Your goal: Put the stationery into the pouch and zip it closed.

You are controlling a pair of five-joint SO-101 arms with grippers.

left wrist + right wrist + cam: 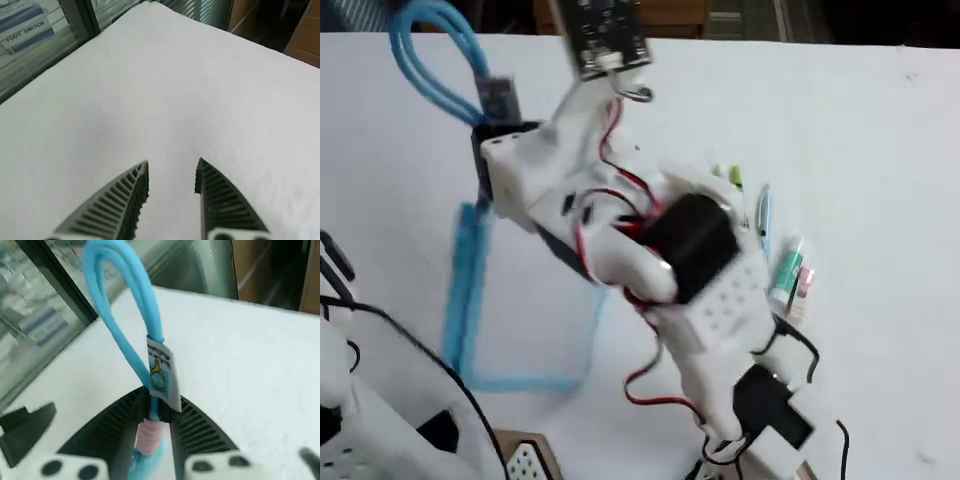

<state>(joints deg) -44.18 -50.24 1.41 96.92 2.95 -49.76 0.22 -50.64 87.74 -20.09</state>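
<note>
On the left, the left gripper [172,172] hangs above the white table [210,80] with its 2 fingers spread apart. Right of it, the clear, blue-edged pouch [463,290] stretches down from the right gripper [159,405], which is clamped on the pouch's blue loop [150,310] just beside a small tag [161,372]. Whether the pouch touches the table cannot be told. Farther right, the stationery [785,270], several pens and markers, lies together on the table, outside the pouch.
</note>
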